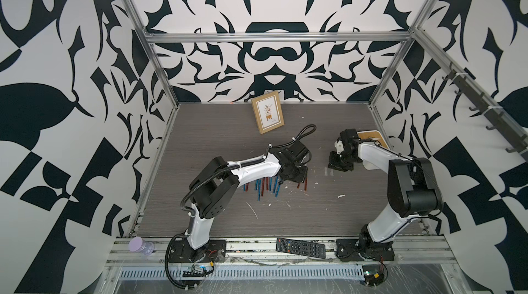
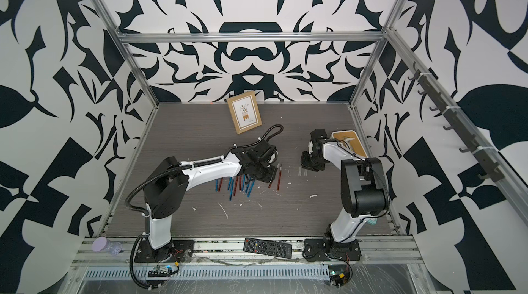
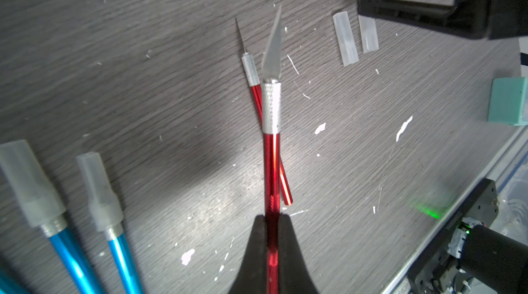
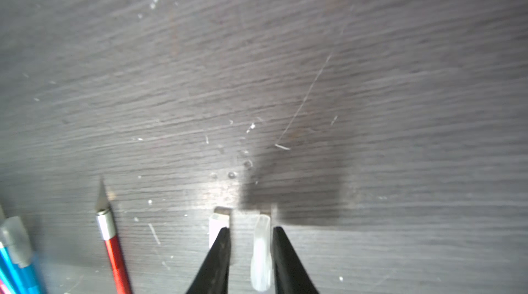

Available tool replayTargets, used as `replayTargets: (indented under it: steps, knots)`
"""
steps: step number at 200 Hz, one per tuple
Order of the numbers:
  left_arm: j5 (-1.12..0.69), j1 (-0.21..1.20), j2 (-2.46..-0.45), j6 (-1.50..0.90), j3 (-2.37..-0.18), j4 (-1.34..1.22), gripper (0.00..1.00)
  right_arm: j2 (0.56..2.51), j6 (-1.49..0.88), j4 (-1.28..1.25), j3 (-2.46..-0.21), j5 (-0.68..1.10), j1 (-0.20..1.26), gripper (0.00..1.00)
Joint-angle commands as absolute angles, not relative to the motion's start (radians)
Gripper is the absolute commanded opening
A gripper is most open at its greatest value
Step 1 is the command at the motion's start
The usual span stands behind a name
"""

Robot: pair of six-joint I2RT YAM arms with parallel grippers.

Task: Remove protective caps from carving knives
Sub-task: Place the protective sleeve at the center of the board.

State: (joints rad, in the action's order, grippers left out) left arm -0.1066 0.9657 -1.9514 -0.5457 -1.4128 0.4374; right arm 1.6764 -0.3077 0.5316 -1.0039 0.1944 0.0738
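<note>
Two robot arms work low over a grey wood-grain tabletop [image 1: 285, 221]. The left hand [image 3: 271, 217] is clamped on the rear of a red knife [image 3: 271, 164], whose pointed blade is bare. A second red knife [image 3: 255, 87], also uncapped, lies on the tabletop beneath it, and the two cross in the wrist view. Whether they touch cannot be told. The right hand [image 4: 251, 231] sits just above the tabletop with its jaws a little apart. A loose cap [image 4: 260, 249] lies between them, close against one finger, and a second cap [image 4: 218, 222] lies just outside the other. Several blue knives [image 3: 71, 258] near the left hand wear their caps [image 3: 31, 184]. The loose cap could cling to the finger it lies against and ride up when the right hand lifts. Gripped so far back, the red knife could pivot, swinging its bare blade into the knife below or toward the nearby right hand.
</note>
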Motion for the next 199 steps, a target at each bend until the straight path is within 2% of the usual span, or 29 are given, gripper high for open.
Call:
replayTargets:
  steps: [1,66,80,120,144,178,199]
  knots:
    - [-0.088,0.959,-1.919,-0.569,-1.400,0.440,0.00,1.619,-0.300,0.565,-1.052,0.191,0.078,0.33]
    - [-0.071,0.952,-1.938,-0.607,-1.413,0.450,0.02,1.564,-0.300,0.560,-1.062,0.220,0.075,0.46]
    - [-0.066,0.951,-1.943,-0.617,-1.419,0.456,0.02,1.554,-0.300,0.545,-1.059,0.238,0.074,0.51]
    - [-0.052,0.952,-1.955,-0.675,-1.417,0.466,0.03,1.534,-0.305,0.535,-1.058,0.249,0.074,0.75]
    - [-0.047,0.952,-1.972,-0.713,-1.424,0.475,0.03,1.528,-0.305,0.535,-1.051,0.261,0.064,0.80]
    - [-0.047,0.953,-1.999,-0.758,-1.440,0.478,0.04,1.512,-0.323,0.491,-1.009,0.334,0.026,0.95]
    - [-0.047,0.953,-2.019,-0.762,-1.453,0.477,0.05,1.506,-0.322,0.483,-0.993,0.352,0.007,0.97]
